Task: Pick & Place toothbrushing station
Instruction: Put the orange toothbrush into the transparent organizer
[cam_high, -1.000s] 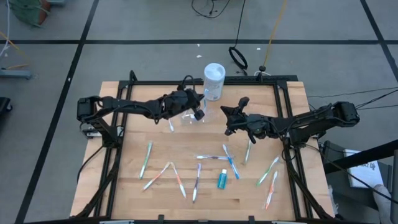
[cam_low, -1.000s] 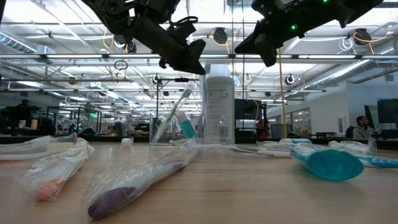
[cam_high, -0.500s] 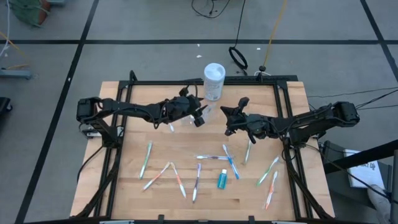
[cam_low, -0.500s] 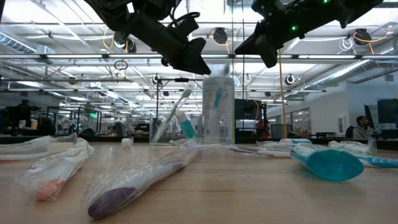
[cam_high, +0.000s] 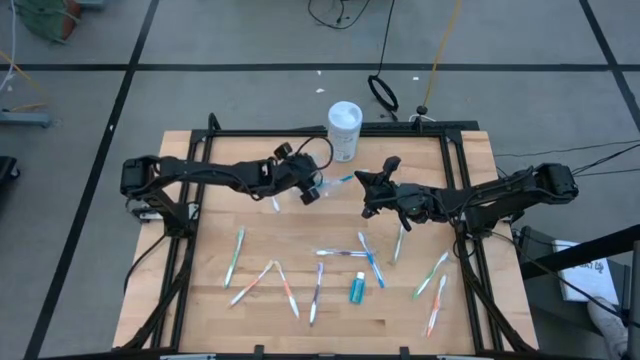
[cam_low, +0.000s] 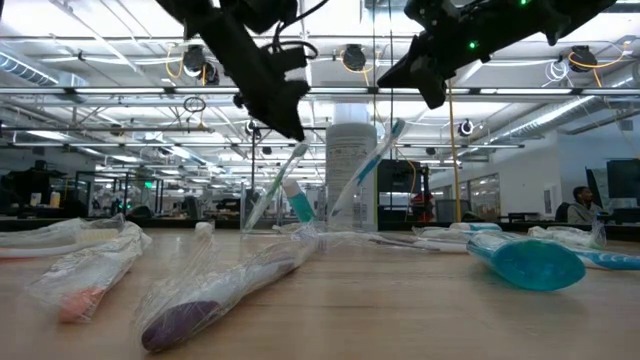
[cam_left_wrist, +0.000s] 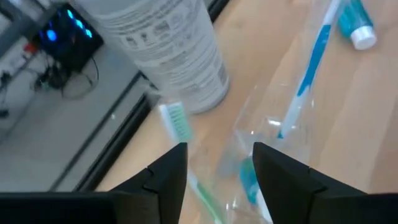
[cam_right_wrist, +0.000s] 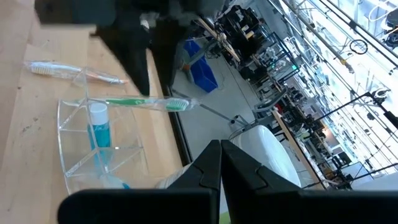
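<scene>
A small clear cup (cam_right_wrist: 71, 155) stands on the table before the white tub (cam_high: 344, 130). In it are a green toothbrush (cam_right_wrist: 146, 103), a teal toothpaste tube (cam_right_wrist: 99, 134) and a blue toothbrush (cam_low: 365, 170) that leans out over the rim toward the table's right. My left gripper (cam_left_wrist: 217, 168) hovers open just above the cup (cam_left_wrist: 264, 146), slanting down, one finger on either side of it in the wrist view, apart from it. My right gripper (cam_high: 368, 188) hangs shut and empty to the right of the cup, pointing at it.
Several wrapped toothbrushes (cam_high: 285, 288) and one teal tube (cam_high: 356, 290) lie scattered over the near half of the table. An orange toothbrush (cam_right_wrist: 68, 71) lies just left of the cup. The white tub stands at the far edge.
My left gripper has let go of the blue toothbrush. The brush has dropped into the cup and tipped over, so it now leans toward the table's right. The gripper has drawn back a little toward the table's left and tipped further downward.
</scene>
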